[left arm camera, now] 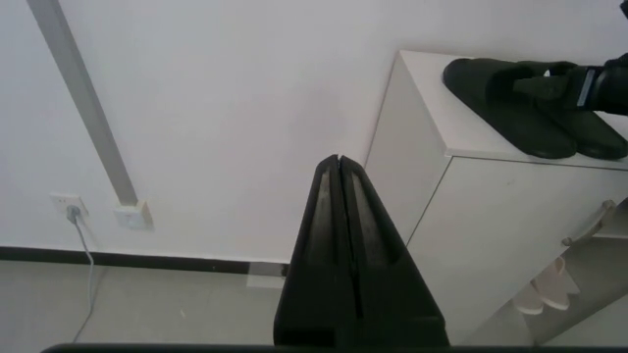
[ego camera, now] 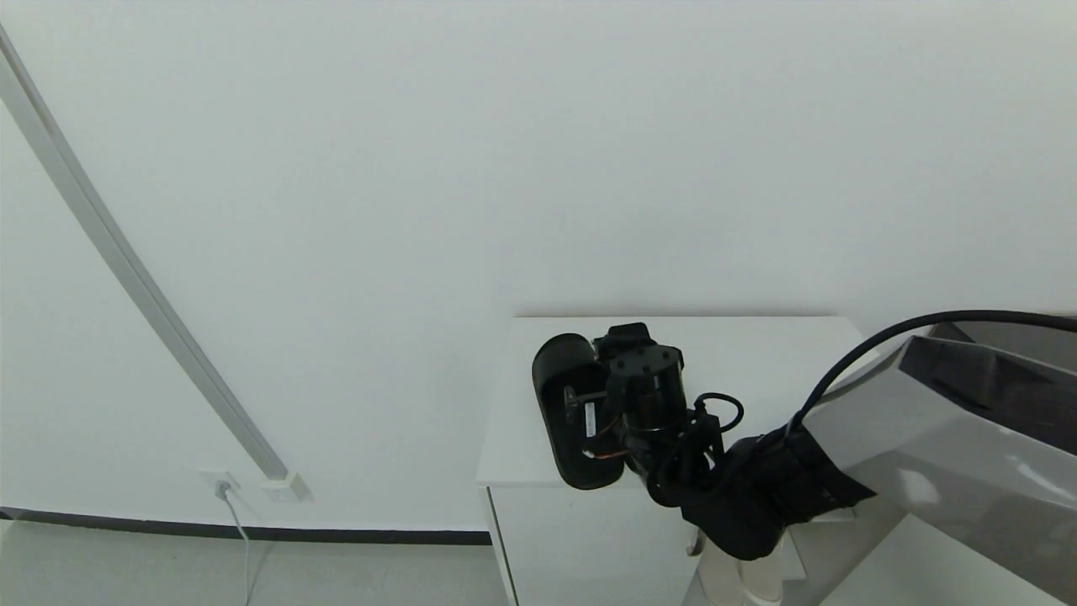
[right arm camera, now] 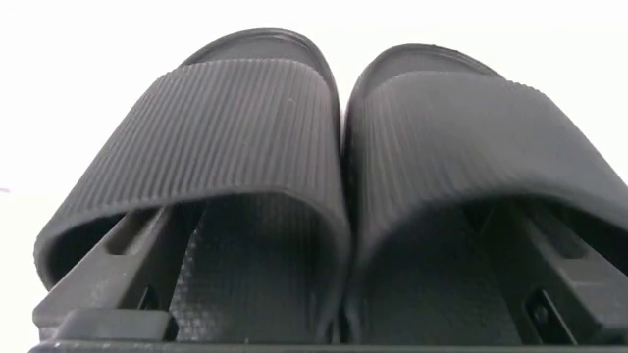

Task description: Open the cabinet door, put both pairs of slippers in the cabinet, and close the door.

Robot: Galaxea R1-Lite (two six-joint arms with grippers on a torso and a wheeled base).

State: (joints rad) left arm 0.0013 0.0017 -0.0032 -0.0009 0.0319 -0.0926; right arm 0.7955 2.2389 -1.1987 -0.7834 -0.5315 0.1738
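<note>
A pair of black slippers (ego camera: 562, 412) lies side by side on the top of the white cabinet (ego camera: 757, 353), near its front left corner. My right gripper (ego camera: 591, 421) is at them, open, with one finger under each strap (right arm camera: 245, 147); the fingers (right arm camera: 128, 257) stand wide apart near the outer sides. In the left wrist view the black slippers (left arm camera: 510, 93) rest on the cabinet top, and the right gripper (left arm camera: 594, 83) is on them. A white pair of slippers (left arm camera: 549, 286) shows low inside the cabinet, beyond the door (left arm camera: 500, 226) with its handle (left arm camera: 589, 224). My left gripper (left arm camera: 340, 196) hangs shut, left of the cabinet.
A white wall stands behind the cabinet. A slanted cable duct (ego camera: 126, 261) runs down it to a wall socket (ego camera: 220, 484) with a plugged cord. Grey floor (ego camera: 252, 572) lies left of the cabinet.
</note>
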